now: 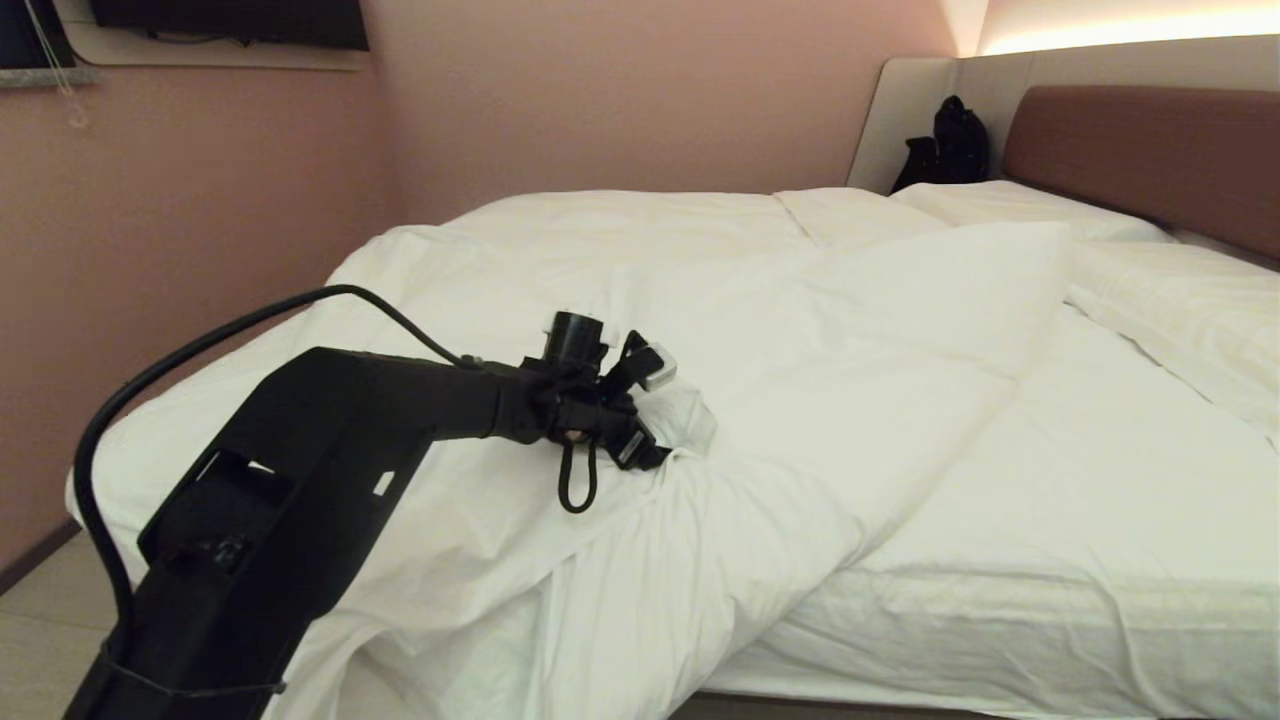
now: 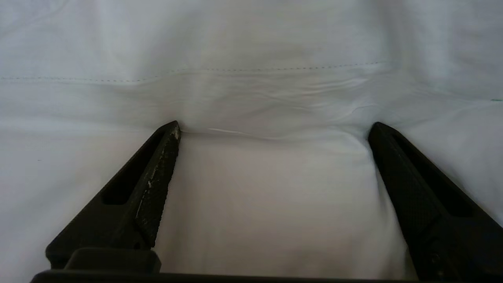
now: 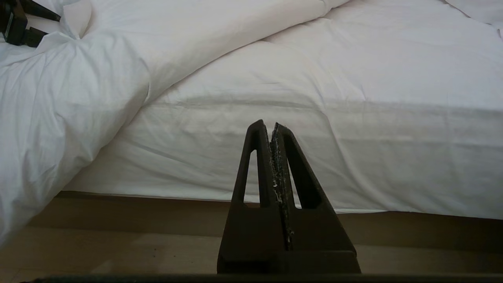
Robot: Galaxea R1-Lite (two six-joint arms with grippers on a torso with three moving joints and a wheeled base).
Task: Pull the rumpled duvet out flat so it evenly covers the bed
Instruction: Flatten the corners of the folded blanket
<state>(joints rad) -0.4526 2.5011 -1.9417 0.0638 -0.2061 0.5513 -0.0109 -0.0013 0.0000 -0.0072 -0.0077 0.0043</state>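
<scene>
Still bunched toward the left and foot of the bed (image 1: 1000, 640), the duvet (image 1: 600, 290) awaits a pinch from the left gripper (image 1: 665, 415), jaws spread against a fold, while the right gripper (image 3: 272, 127) hangs pressed together beside the mattress

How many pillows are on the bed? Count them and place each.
2 in view: one pillow lies flat against the headboard; another pillow lies nearer, along the bed's right side. The duvet may hide more.

Thick puffy white duvet (image 1: 600, 300) rumpled, bunched toward left side of wide low white-sheeted bed (image 1: 1050, 560), folded edge running diagonally, corner hanging over foot edge; right half of mattress bare.
</scene>
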